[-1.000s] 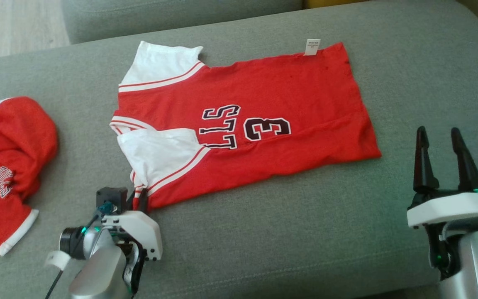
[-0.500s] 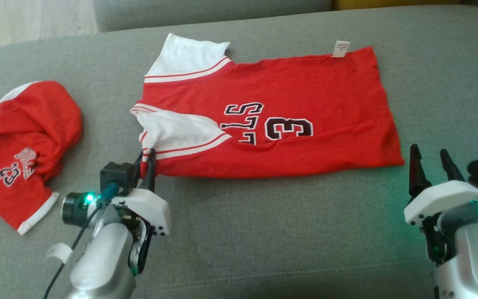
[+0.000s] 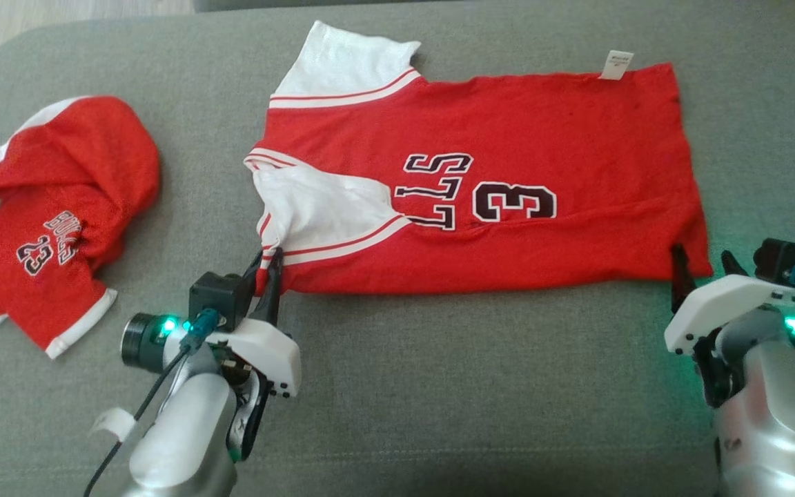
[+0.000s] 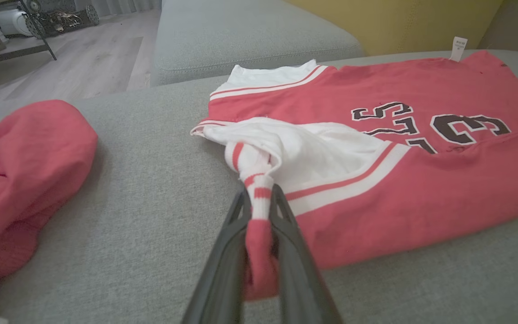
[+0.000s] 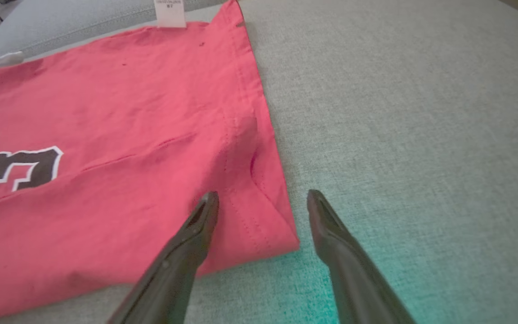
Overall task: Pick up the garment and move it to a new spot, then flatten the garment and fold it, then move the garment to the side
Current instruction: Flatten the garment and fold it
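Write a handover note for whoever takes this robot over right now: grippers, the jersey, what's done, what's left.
Left gripper: shut on the near shoulder corner of the jersey.
Right gripper: open, straddling the near hem corner of the jersey, not closed on it.
Jersey: spread on the grey cushion; a second red garment lies crumpled to its left.
Done: laid out, largely flat.
Left: fold it, then move it aside.

On the spread jersey (image 3: 480, 181) I read a big black "3" with the letters "LLS" beside it, lying sideways. The crumpled jersey (image 3: 59, 207) at nine o'clock shows "23" under a blurred word. I can't read the white tag (image 3: 616, 65) at one o'clock; its print is too small.
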You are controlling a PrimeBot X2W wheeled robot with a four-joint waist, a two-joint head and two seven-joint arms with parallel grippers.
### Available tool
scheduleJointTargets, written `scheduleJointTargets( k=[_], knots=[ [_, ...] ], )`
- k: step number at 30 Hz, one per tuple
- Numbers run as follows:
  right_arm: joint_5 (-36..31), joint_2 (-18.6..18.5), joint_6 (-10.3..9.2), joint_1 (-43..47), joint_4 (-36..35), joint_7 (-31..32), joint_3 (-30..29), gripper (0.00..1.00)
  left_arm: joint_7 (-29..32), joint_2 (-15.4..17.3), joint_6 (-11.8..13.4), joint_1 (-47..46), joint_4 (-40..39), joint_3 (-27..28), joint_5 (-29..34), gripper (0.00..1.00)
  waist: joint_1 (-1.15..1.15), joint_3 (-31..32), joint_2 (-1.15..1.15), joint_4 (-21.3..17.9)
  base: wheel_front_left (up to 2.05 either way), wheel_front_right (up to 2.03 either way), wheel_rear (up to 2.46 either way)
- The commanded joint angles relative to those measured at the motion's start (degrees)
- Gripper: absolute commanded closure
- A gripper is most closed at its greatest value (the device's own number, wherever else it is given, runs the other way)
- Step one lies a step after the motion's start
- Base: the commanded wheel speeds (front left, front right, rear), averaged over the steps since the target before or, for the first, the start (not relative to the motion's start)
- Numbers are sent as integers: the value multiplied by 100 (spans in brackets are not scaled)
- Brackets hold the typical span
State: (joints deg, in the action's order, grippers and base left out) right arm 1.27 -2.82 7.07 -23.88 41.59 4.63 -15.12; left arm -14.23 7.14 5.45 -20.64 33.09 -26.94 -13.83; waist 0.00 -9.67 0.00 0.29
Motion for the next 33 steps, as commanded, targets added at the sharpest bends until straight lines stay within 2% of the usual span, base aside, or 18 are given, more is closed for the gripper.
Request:
scheduleJointTargets(
  k=[1, 9, 10, 11, 12, 22, 28, 33],
  knots=[
    [-175, -7, 42, -333, -8, -74, -16, 0, -70, 135, -35, -266, -219, 166, 30, 100, 0, -97, 0, 51, 0, 0, 0],
    [-267, -7, 42, -668, 623, -77, -256, 0, -66, 140, -39, -333, -225, 101, 16, 100, 0, -196, 0, 121, 0, 0, 0],
    [-258, -7, 42, -700, 709, -52, -212, 13, -65, 146, -37, -345, -223, 100, 11, 100, 0, -205, 0, 124, 0, 0, 0],
    [-183, -7, 42, -741, 798, -36, -155, 60, -65, 153, -33, -353, -218, 104, 3, 100, 0, -210, 0, 123, 0, 0, 0],
    [-80, -7, 42, -783, 886, -25, -81, 100, -65, 162, -27, -356, -206, 110, -7, 100, 0, -209, 0, 121, 0, 0, 0],
    [312, -160, 42, -821, 1136, -77, 359, 100, 23, 287, -72, -240, 100, 49, -72, 100, 0, 30, 0, 50, 0, 0, 0],
    [538, -352, 42, -626, 1041, 296, 471, 100, 54, 330, -128, -4, 216, 18, -178, 100, 0, 386, 0, -8, 0, 0, 0],
    [903, -553, 42, -216, 658, 699, 474, 100, 90, 357, -153, 210, 95, -36, -236, 100, 0, 712, 0, 11, 0, 0, 0]
  ],
)
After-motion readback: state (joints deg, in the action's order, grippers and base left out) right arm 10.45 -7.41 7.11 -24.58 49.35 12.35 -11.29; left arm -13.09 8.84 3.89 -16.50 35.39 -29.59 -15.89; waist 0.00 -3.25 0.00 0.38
